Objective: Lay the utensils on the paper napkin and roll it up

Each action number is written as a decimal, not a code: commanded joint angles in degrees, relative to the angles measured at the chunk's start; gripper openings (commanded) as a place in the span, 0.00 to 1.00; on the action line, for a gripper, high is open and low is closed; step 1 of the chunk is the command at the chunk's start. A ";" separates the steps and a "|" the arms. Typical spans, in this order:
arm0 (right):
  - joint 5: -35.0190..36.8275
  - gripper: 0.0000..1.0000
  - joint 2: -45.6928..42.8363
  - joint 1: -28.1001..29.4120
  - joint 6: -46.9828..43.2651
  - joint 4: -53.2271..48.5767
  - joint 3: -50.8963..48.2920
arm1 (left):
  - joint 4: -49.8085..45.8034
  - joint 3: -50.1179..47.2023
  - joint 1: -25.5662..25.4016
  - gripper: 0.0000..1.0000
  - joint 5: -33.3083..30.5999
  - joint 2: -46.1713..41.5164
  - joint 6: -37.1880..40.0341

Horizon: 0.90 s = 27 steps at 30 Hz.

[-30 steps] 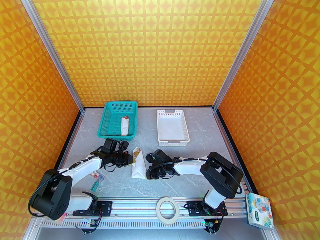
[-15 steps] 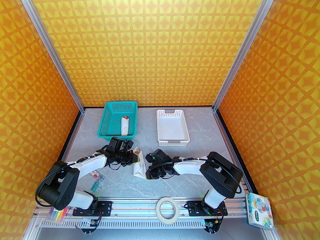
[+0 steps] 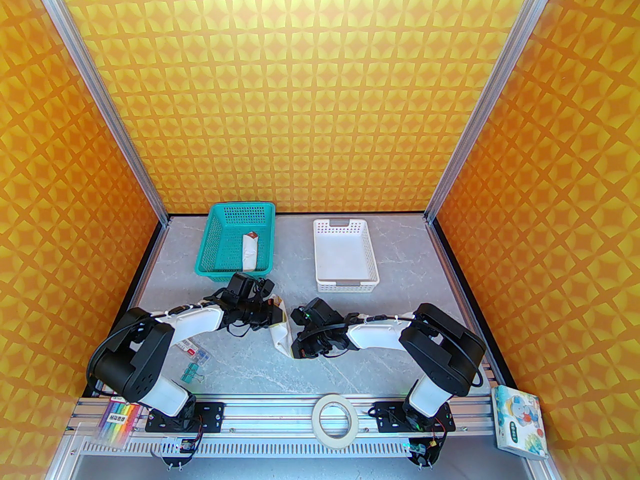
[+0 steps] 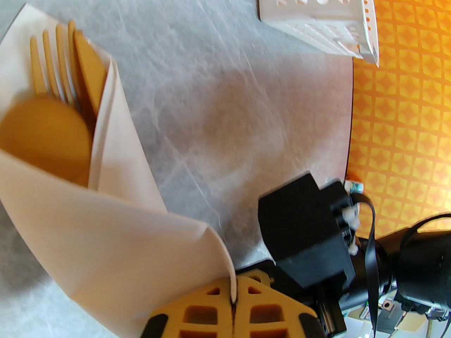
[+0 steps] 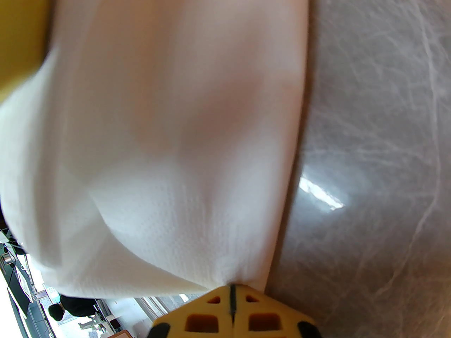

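Note:
The white paper napkin (image 3: 281, 332) lies mid-table, folded into a narrow wrap between my two grippers. In the left wrist view the napkin (image 4: 116, 217) curls around the tan wooden utensils. A fork (image 4: 53, 62) and a round spoon (image 4: 45, 132) stick out of its open end. My left gripper (image 4: 233, 289) is shut on the napkin's folded-over edge; from above the left gripper (image 3: 271, 315) sits at the wrap's far left side. My right gripper (image 5: 232, 290) is shut on the napkin (image 5: 169, 136) at its near edge, and from above the right gripper (image 3: 295, 349) is at the wrap's near right corner.
A teal basket (image 3: 215, 248) at the back left holds a white roll with a red-brown tip (image 3: 249, 252). A white basket (image 3: 320, 263) stands at the back right. Binder clips (image 3: 192, 370), a tape roll (image 3: 336, 420), a marker pack (image 3: 117, 418) and a tissue pack (image 3: 520, 420) lie near the front rail.
My left arm has swung right and farther back, carrying the napkin's left edge over the utensils, so the napkin has become narrower. The right arm has stayed in place.

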 commanded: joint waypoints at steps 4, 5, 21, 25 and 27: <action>4.01 0.00 3.13 0.64 -0.66 -5.19 -1.22 | 3.46 1.71 -0.68 0.01 -2.23 3.37 -0.63; 3.98 0.00 3.09 0.64 -0.62 -5.23 -1.24 | 3.83 1.83 -0.84 0.01 -2.23 3.88 -0.59; 3.90 0.00 0.67 0.71 0.77 -2.91 -1.52 | 5.02 2.43 -2.66 0.00 -5.14 8.69 -0.72; 4.95 0.06 -3.99 0.73 1.53 -2.74 -1.63 | 4.63 1.98 -2.62 0.00 -5.99 9.23 -0.83; 5.99 0.12 -7.75 0.73 1.55 -3.71 -1.67 | 4.74 1.83 -2.62 0.00 -6.23 9.33 -1.02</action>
